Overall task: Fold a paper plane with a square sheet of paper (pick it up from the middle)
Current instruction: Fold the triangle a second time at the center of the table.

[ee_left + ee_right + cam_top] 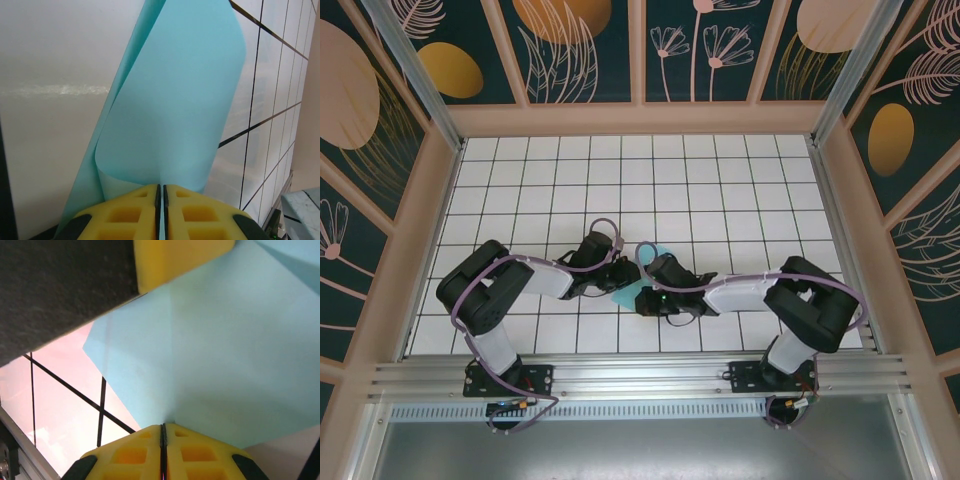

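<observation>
You get bright, even light from above; a glare streak crosses the table; close objects blur softly.

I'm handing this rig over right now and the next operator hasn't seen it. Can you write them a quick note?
Left gripper: shut on the turquoise paper, which curls over ahead of it.
Right gripper: shut on the same sheet's edge, close beside the left one.
Paper: between both grippers, mid-way across the tiled table.
Done: sheet gripped and bent.
Left: no dart shape yet; plane folds all to do.
</observation>
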{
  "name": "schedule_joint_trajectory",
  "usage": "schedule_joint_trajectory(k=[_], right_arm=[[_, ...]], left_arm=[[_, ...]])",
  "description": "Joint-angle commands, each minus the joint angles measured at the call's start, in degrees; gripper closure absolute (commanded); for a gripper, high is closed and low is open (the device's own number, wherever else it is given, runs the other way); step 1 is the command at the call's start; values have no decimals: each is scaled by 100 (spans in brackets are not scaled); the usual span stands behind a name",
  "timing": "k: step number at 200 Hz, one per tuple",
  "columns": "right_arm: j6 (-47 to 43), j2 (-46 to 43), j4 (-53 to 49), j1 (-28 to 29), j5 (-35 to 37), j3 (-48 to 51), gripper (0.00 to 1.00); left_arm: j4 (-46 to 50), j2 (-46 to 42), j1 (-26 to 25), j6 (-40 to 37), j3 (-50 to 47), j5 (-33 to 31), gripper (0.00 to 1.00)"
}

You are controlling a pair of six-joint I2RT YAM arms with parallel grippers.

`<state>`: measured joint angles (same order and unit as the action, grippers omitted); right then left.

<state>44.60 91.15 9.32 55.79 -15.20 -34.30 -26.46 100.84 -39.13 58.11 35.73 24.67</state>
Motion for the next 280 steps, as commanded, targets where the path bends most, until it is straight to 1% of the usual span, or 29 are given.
schedule_joint_trajectory(k=[1, 18, 26, 30, 43, 50, 57, 71, 80, 96, 122, 137, 157, 179, 207, 216, 239, 252, 268, 280], right_arm=[[150, 62, -151, -24, -129, 461, 88], [139, 85, -120, -37, -216, 565, 88], [145, 75, -158, -37, -176, 565, 88], [160, 60, -125, -40, -180, 584, 88], [157, 43, 18, -59, -244, 618, 88], [132, 49, 49, -74, -283, 595, 88], [112, 74, 33, -85, -293, 568, 89], [111, 92, 57, -94, -286, 539, 89], [126, 96, 92, -95, -293, 531, 89], [112, 92, 130, -95, -297, 501, 89], [107, 90, 116, -95, -264, 458, 89], [116, 94, 104, -95, -237, 460, 89], [111, 95, 120, -90, -229, 447, 90], [111, 99, 96, -94, -225, 431, 90], [106, 152, 88, -94, -235, 416, 90], [124, 162, 80, -95, -235, 425, 90], [120, 175, -61, -94, -174, 467, 91], [144, 138, -98, -95, -139, 524, 92], [156, 96, -167, -92, -109, 581, 93], [155, 97, -232, -103, -97, 599, 94]], left_arm=[[527, 119, -5, -97, 18, -434, 84], [454, -115, 0, -63, 15, -522, 78], [483, -223, -5, -68, 41, -609, 71], [506, -436, -6, -71, 54, -665, 69], [534, -748, -6, -80, 64, -845, 65], [587, -928, -3, -77, 64, -955, 59], [601, -1082, -6, -63, 48, -1003, 58], [537, -1326, -5, -1, -72, -984, 59], [544, -1413, -6, 59, -150, -927, 61], [566, -1420, -5, 160, -267, -715, 72], [475, -1242, -15, 173, -369, -242, 85], [323, -1090, -28, 123, -322, -41, 87], [161, -779, -45, 92, -173, 281, 88], [19, -410, -83, 54, -59, 518, 86], [-80, 87, -99, 34, 151, 586, 86], [101, 119, -103, 8, 198, 426, 88], [825, 21, -102, -104, 233, -519, 88], [1025, -73, -86, -85, 184, -961, 88], [1200, -117, -80, -67, 170, -1347, 88], [1283, -175, -72, -51, 198, -1524, 88]])
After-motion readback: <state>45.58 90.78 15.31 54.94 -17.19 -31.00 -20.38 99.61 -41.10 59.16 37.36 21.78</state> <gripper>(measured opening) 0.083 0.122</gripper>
